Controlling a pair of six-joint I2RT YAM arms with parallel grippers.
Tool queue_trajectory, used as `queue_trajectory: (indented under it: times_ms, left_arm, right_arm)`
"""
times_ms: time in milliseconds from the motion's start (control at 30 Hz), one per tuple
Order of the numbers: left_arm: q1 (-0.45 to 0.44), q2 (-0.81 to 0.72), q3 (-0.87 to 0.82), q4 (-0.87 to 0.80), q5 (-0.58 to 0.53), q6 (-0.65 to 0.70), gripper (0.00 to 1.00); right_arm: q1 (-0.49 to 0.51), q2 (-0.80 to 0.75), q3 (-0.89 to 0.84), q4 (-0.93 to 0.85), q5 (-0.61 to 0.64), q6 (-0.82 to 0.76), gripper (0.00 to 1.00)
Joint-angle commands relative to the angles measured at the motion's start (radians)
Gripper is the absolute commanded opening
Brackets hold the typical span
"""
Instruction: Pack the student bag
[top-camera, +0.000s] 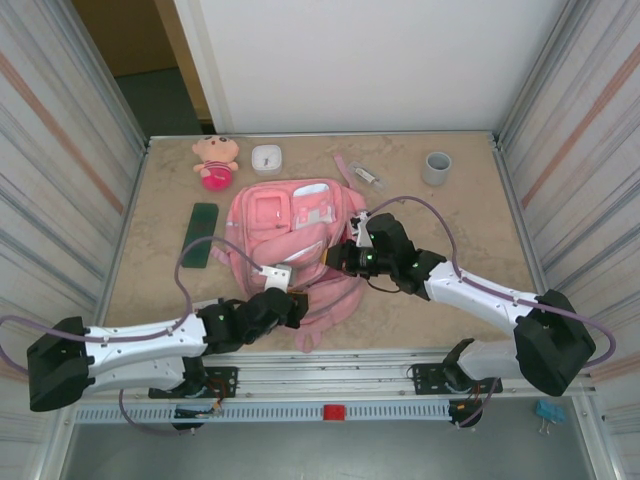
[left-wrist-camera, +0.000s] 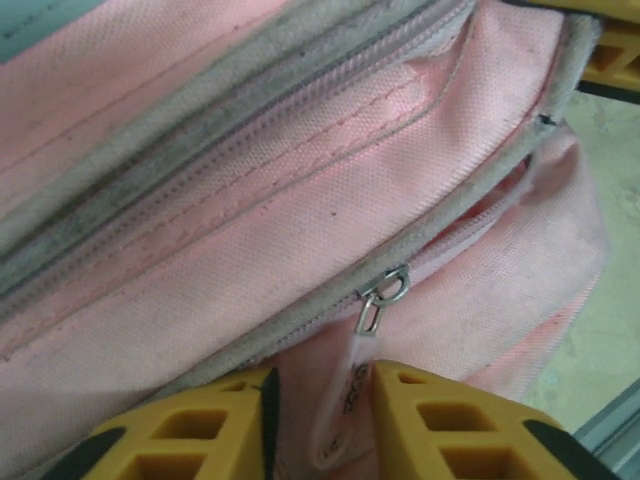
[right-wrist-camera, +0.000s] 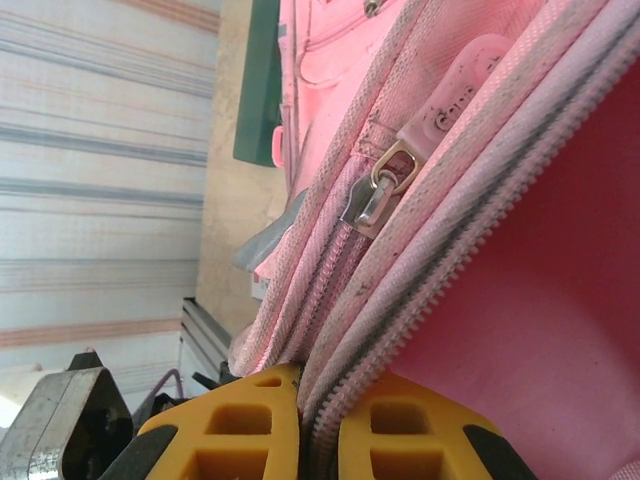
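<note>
Logged the student bag (top-camera: 290, 225) lying flat at the middle of the table (top-camera: 470, 200), front pockets facing up. Met at its near end by both arms: left arm (top-camera: 140, 345) reaching in from the lower left, right arm (top-camera: 480, 290) from the lower right. Through the left wrist camera, saw the left fingers (left-wrist-camera: 200, 430) narrowly spread, with a pale pink pull tab (left-wrist-camera: 345, 395) hanging in the gap between them; no firm pinch evident. Just above that tab, noted its metal zipper slider (left-wrist-camera: 380, 298), set on a grey-white zipper line crossing the pink fabric. Through the right wrist camera, saw the right fingers (right-wrist-camera: 240, 425) pressed nearly together, pinching the bag's zipper-trimmed edge. Farther along that same edge, spotted a second slider (right-wrist-camera: 372, 203) carrying a pink rubber tag (right-wrist-camera: 455, 85). Elsewhere on the table, all apart from the bag: pink plush doll (top-camera: 215, 160) at far left, small white container (top-camera: 266, 157) near it, grey cup (top-camera: 436, 167) at far right, dark green flat case (top-camera: 201, 234) left of the bag.
</note>
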Motion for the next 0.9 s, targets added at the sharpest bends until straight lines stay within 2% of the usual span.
queue_trajectory:
  times_ms: [0,100,267,400,467,533,600,733,867]
  left_arm:
    - [0.016,-0.006,-0.008,0.038,-0.037,-0.020,0.13]
    - [0.017,-0.040,-0.014,-0.007,-0.054,-0.025,0.06]
    - [0.016,-0.146,-0.054,-0.117,-0.100,-0.047,0.01]
    - [0.019,-0.237,-0.103,-0.133,-0.128,-0.043,0.00]
    - [0.023,-0.267,-0.123,-0.108,-0.123,-0.030,0.00]
    - [0.035,-0.277,-0.129,-0.058,-0.087,0.006,0.00]
    - [0.041,-0.271,-0.118,-0.022,-0.062,0.027,0.00]
    - [0.040,-0.225,-0.090,0.035,-0.034,0.058,0.00]
    - [0.041,-0.172,-0.059,0.075,-0.011,0.085,0.00]
  right_arm:
    - [-0.005,-0.038,0.035,0.013,-0.026,-0.053,0.00]
    - [-0.046,-0.062,0.017,-0.008,-0.048,-0.058,0.00]
    - [-0.146,-0.110,-0.016,-0.049,-0.111,-0.070,0.00]
    - [-0.212,-0.141,-0.011,-0.097,-0.140,-0.086,0.00]
    - [-0.218,-0.155,-0.011,-0.099,-0.133,-0.065,0.16]
    - [-0.205,-0.169,-0.028,-0.064,-0.114,-0.024,0.33]
    - [-0.177,-0.178,-0.064,0.018,-0.086,0.044,0.43]
    - [-0.042,-0.193,-0.150,0.175,0.090,0.220,0.49]
    - [0.067,-0.169,-0.149,0.202,0.186,0.269,0.50]
